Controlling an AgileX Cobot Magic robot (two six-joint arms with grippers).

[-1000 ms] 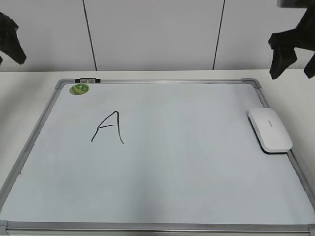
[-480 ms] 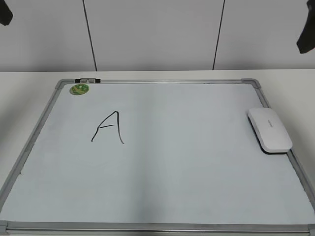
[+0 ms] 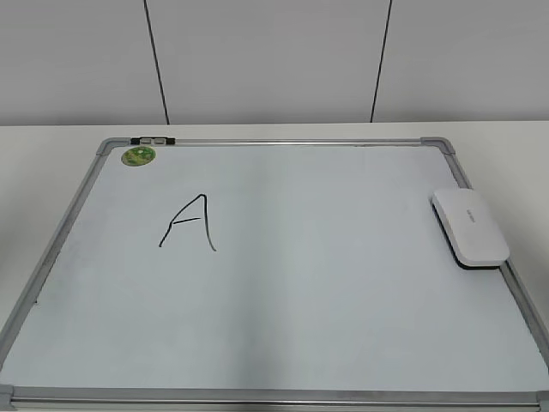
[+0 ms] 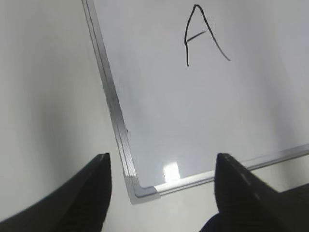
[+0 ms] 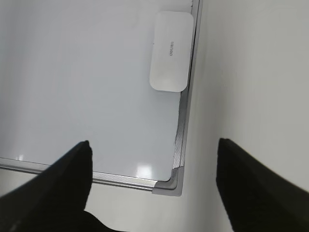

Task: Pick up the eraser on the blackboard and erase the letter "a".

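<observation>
The blackboard [image 3: 274, 142] is a white board with a silver frame, lying flat on the table. The white eraser [image 3: 469, 227] lies on its right edge; it also shows in the right wrist view [image 5: 170, 50]. A large angular capital "A" [image 3: 186, 219] is drawn on the left half and shows in the left wrist view [image 4: 195, 35]. No small lowercase "a" shows. My left gripper [image 4: 161, 157] is open and empty, high above the board's near left corner. My right gripper [image 5: 154, 142] is open and empty, high above the near right corner. Neither gripper shows in the exterior view.
A round green sticker [image 3: 138, 155] sits at the board's far left corner. The board's frame shows in the left wrist view [image 4: 113, 104] and the right wrist view [image 5: 186, 111]. White table surrounds the board; a panelled wall stands behind.
Both grippers, seen at the top corners of the exterior view a second ago, have moved up and out of that view. The eraser and board have not moved.
</observation>
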